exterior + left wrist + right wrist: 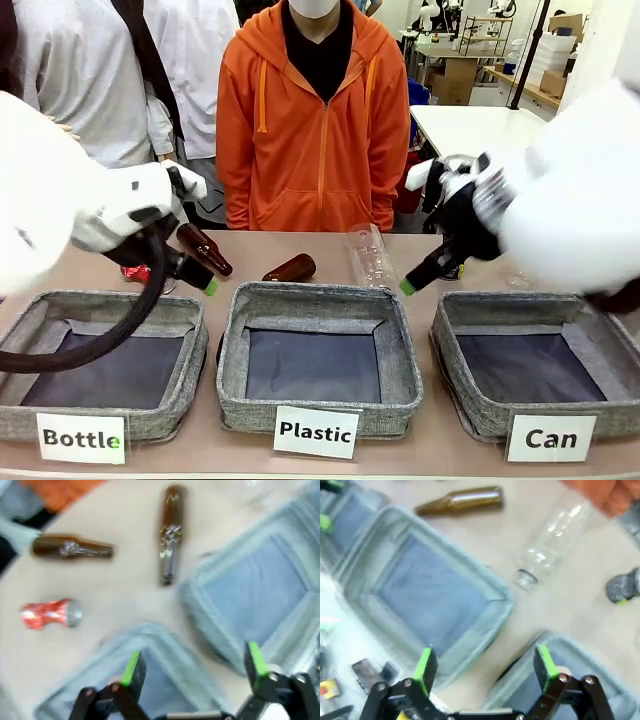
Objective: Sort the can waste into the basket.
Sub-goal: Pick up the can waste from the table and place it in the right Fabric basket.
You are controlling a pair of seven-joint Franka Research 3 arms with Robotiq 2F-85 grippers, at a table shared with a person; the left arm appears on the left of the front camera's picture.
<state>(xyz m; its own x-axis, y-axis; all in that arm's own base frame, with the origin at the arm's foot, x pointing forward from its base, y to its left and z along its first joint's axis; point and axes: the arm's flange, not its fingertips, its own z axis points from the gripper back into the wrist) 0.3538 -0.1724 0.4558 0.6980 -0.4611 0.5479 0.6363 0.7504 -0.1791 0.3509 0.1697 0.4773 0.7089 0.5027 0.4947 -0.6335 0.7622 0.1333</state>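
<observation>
red crushed can [50, 614] lies on the table [125, 595] at the far left, well apart from the basket [470, 312], whose lining shows bare. nothing is sorted yet, we judge; every can is left to do. our left pincer [194, 665] and right pincer [485, 661] hover spread apart, holding nothing.

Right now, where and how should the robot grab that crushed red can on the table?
Probably across its crumpled middle, coming straight down from above. The red can lies on its side on the table, apart from the nearest brown bottle, so the left gripper, fingers open, could straddle its body.
</observation>
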